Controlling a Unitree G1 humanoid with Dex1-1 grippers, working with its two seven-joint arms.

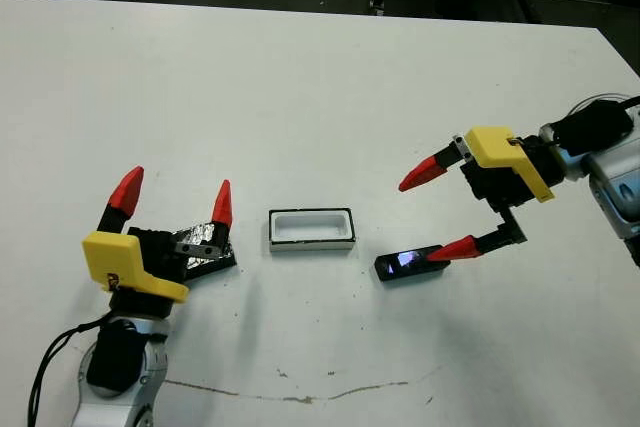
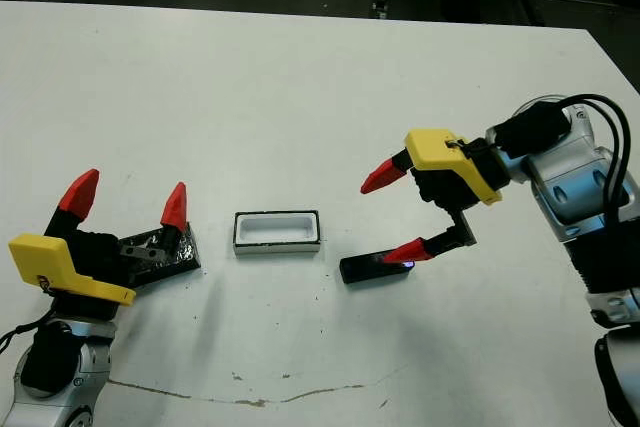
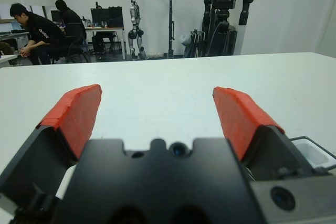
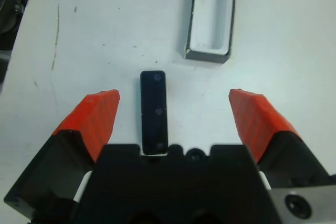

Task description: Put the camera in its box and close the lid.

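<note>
Red fingers [image 4: 102, 116] of my right gripper [image 4: 173, 114] spread wide, straddling the camera [image 4: 154, 111] for a pinch; left gripper [image 1: 172, 205] spread beside the lid [image 1: 205, 252], waiting.

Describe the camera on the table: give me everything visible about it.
The camera is a small flat black bar with rounded corners, smooth and glossy, its upper face catching a bluish-white glint. It lies flat on the white table, just right of the open box and apart from it, not yet inside. The right gripper is open above it; the lower red fingertip sits at the camera's right end, though contact cannot be told. In the right wrist view it lies between the fingers, nearer the left one.
</note>
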